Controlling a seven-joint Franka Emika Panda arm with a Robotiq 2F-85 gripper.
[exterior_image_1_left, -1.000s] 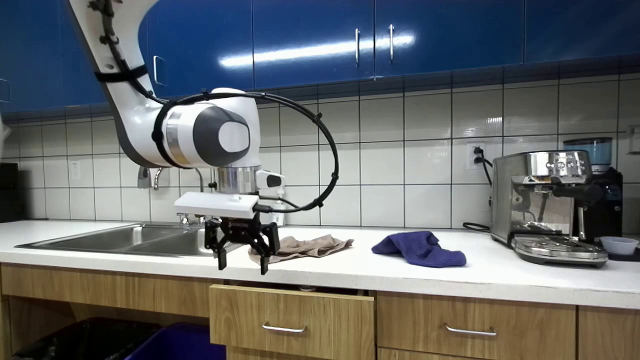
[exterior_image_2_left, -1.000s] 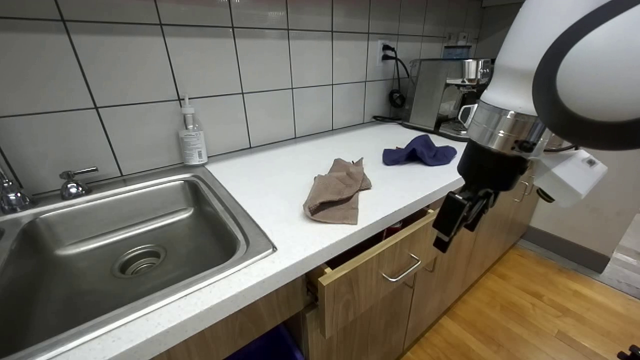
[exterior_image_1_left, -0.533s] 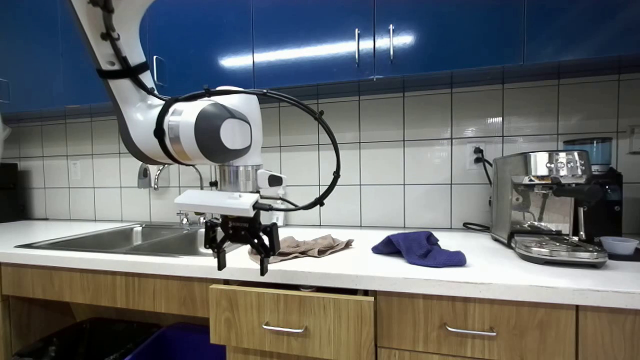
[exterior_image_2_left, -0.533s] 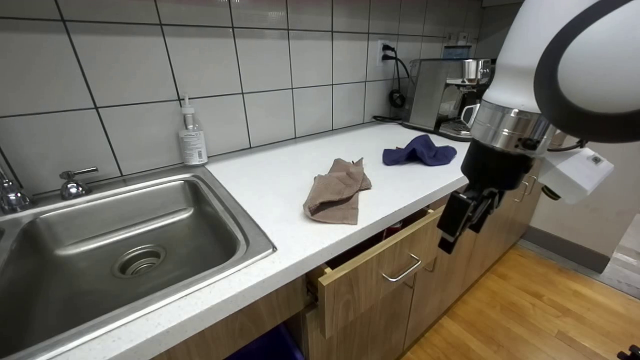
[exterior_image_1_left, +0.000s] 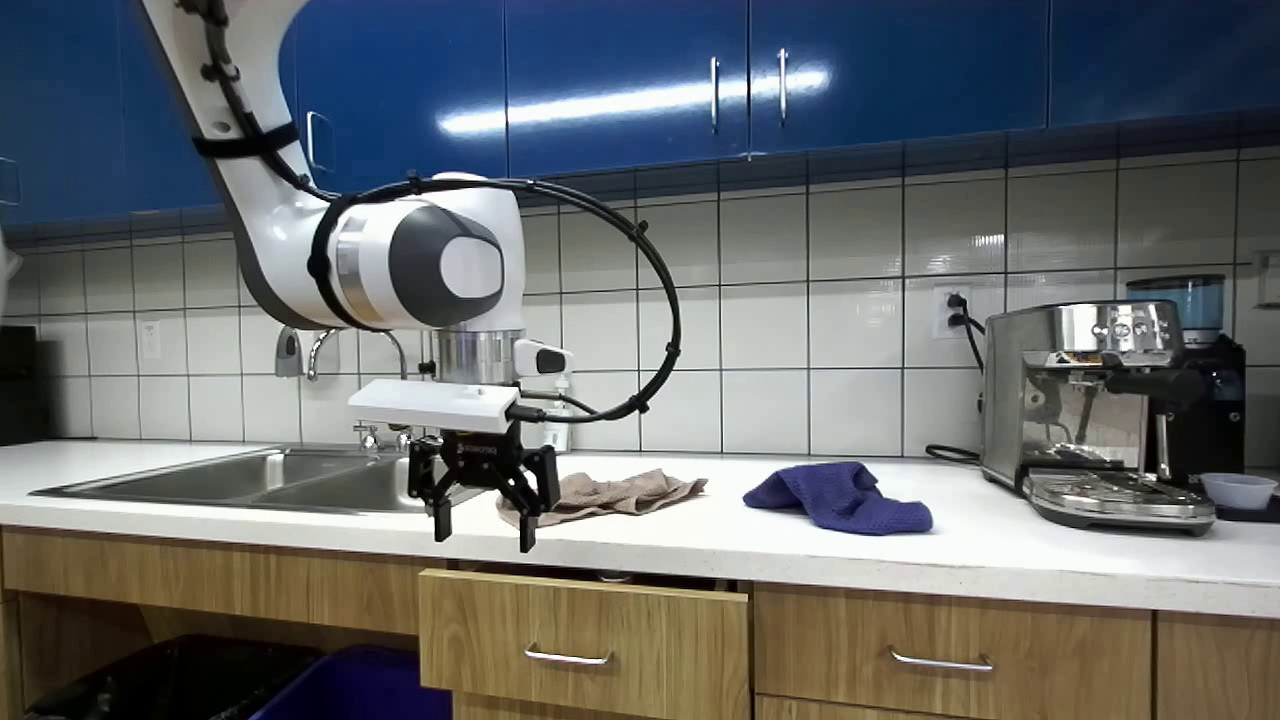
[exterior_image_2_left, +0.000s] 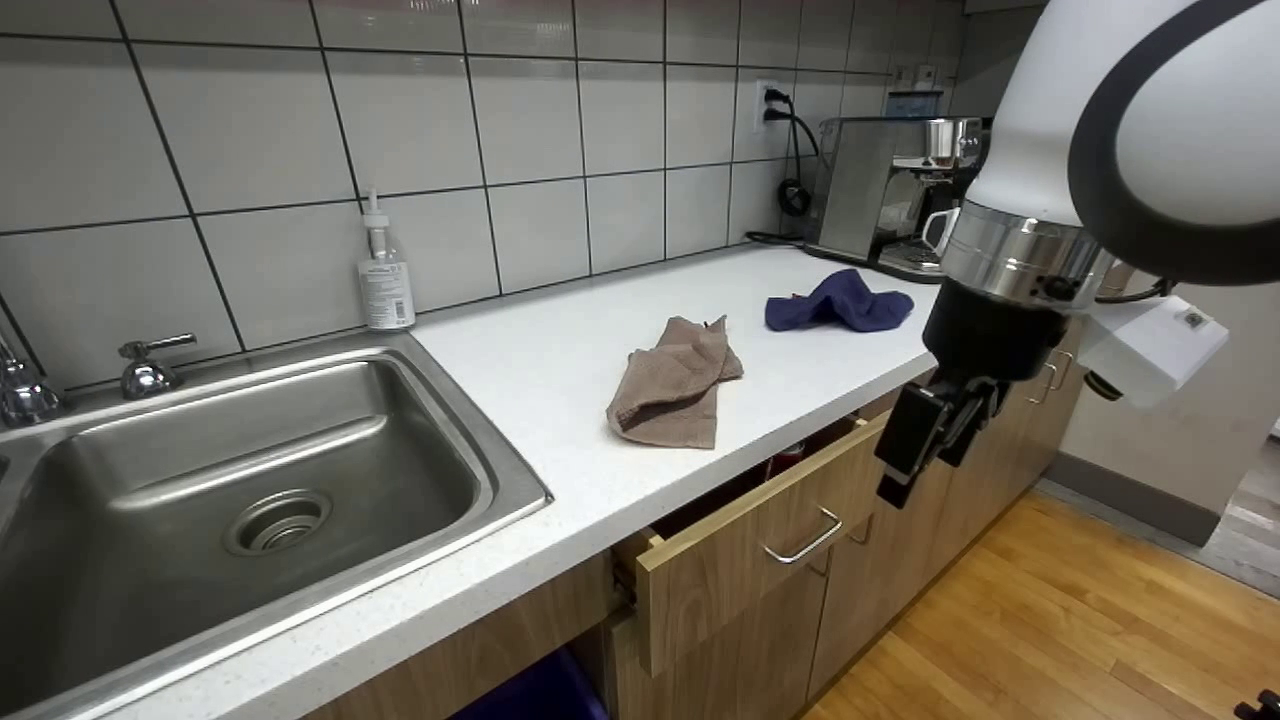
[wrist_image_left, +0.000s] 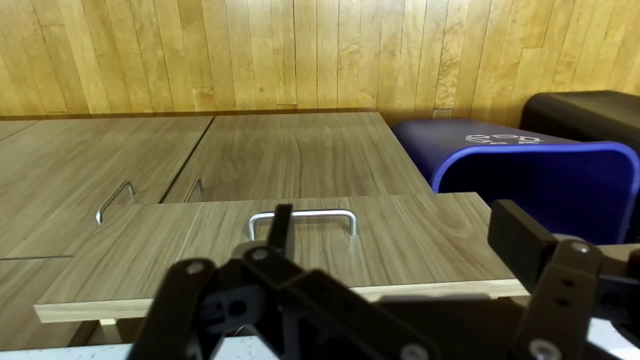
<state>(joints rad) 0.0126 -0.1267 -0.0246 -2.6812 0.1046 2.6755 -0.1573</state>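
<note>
Holds fingers of black metal gripper (exterior_image_1_left: 485, 535) apart, probably above pulled-out, flat-fronted wooden drawer (exterior_image_1_left: 585, 628). Hangs nearer than crumpled brown fabric cloth (exterior_image_1_left: 630, 495).

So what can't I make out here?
Inside the drawer: mostly hidden by its front (both exterior views) and the gripper (wrist view).
Print on the pump bottle: too small in an exterior view.
Base of the arm: cut off by the edge, both exterior views.
</note>
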